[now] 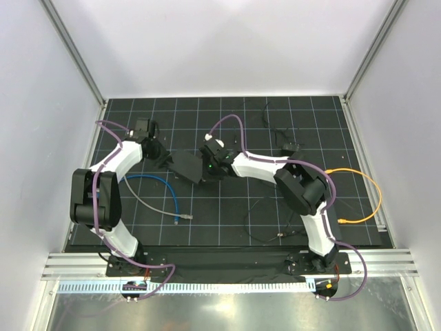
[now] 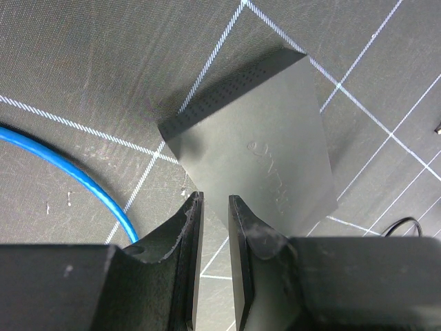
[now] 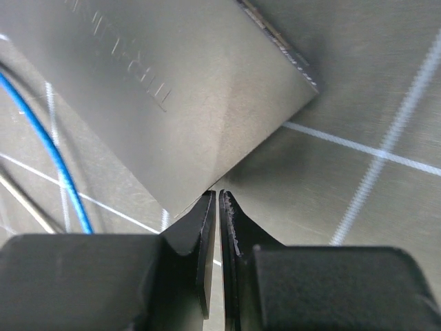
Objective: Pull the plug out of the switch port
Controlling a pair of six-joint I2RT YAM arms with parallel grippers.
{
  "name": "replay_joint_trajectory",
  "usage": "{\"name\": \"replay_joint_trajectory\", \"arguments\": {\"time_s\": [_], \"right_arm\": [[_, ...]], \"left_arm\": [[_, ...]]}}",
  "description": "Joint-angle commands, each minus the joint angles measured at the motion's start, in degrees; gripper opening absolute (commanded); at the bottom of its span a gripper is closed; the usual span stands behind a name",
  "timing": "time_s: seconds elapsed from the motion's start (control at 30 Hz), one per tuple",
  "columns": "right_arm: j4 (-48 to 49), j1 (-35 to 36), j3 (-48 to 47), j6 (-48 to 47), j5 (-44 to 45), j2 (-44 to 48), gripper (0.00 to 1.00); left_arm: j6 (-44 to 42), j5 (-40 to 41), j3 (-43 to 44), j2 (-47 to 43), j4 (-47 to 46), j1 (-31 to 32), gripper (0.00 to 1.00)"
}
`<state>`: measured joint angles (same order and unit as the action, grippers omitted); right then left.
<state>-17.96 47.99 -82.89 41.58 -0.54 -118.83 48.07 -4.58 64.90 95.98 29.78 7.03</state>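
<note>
The switch point(image 1: 185, 166) is plain matte charcoal, with one finely dotted side. Under it the bench point(image 1: 227, 207) is black, crossed by a white grid. Left of the switch curl a blue cable point(image 1: 153, 176) and a grey cable point(image 1: 147, 205). Far right of it lies an orange cable point(image 1: 377, 193). The fingers point(image 2: 182, 269) beside the switch are black, scuffed pale at the edges.

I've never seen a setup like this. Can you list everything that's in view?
switch box: one, black, mid-mat between the grippers
blue cable: one, blue, curving left of centre
grey cable: one, grey, beside the blue one
orange cable: one, orange, looped at the right edge
thin wires: a few, black, scattered on the mat
mat: one, black, white grid
left gripper: one, black, at the switch, a slit open
right gripper: one, black, at the switch, shut
arms: two, white and black
</note>
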Motion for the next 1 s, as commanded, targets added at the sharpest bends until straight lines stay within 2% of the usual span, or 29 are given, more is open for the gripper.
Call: {"name": "replay_joint_trajectory", "arguments": {"time_s": [0.0, 0.13, 0.23, 0.3, 0.33, 0.4, 0.47, 0.53, 0.7, 0.77, 0.83, 0.87, 0.9, 0.97], "right_arm": [[5.47, 0.88, -2.45, 3.84, -3.32, -0.44, 0.14], [10.91, 0.88, -1.4, 6.66, -4.29, 0.17, 0.14], [9.87, 0.88, -0.43, 5.8, -1.51, 2.71, 0.14], [5.84, 0.88, 0.71, 4.39, 0.7, 4.82, 0.15], [4.09, 0.88, 1.32, 2.99, 5.67, 7.62, 0.18], [-1.01, 0.79, 3.78, 1.49, 9.57, 10.62, 0.21], [-6.62, 0.71, 6.32, 0.26, 15.18, 15.7, 0.29], [-11.89, 0.35, 8.35, 0.08, 18.36, 19.58, 0.37], [-19.13, -0.44, 16.0, -0.54, 26.1, 33.03, 0.5], [-19.23, -1.93, 18.73, -1.67, 24.28, 36.8, 0.54], [-17.56, -4.12, 19.96, -4.22, 22.08, 37.61, 0.55], [-16.6, -4.74, 19.96, -5.01, 20.42, 37.53, 0.56], [-15.28, -5.27, 19.79, -7.54, 16.48, 36.57, 0.56], [-10.89, -6.15, 18.13, -9.49, 13.47, 34.46, 0.57]], "left_arm": [[0.7, -0.08, -0.13, -2.56, -1.74, -0.35, 0.25], [0.35, -0.08, -0.22, -2.82, -1.74, -0.35, 0.25], [-0.79, -0.87, 0.13, -3.35, -2.18, -0.35, 0.24], [-2.01, -2.0, 0.14, -4.22, -3.32, -0.35, 0.24], [-2.45, -3.84, -0.13, -4.57, -4.11, -0.35, 0.24], [-3.07, -6.66, -0.92, -5.45, -6.48, -0.09, 0.25], [-3.6, -9.74, -2.06, -6.77, -9.64, 0.53, 0.27], [-4.39, -10.88, -1.98, -7.39, -10.96, 2.19, 0.3], [-6.5, -15.02, 0.22, -5.72, -10.98, 5.89, 0.32], [-6.33, -13.45, 0.75, -5.19, -9.14, 6.51, 0.31], [-5.98, -10.21, 1.01, -5.37, -7.38, 6.42, 0.25], [-4.41, -7.23, 1.36, -6.07, -4.32, 6.51, 0.24], [-2.83, -0.24, 1.19, -6.59, -2.55, 6.51, 0.22], [1.99, 5.26, -0.21, -9.39, -1.22, 6.51, 0.22]]}}
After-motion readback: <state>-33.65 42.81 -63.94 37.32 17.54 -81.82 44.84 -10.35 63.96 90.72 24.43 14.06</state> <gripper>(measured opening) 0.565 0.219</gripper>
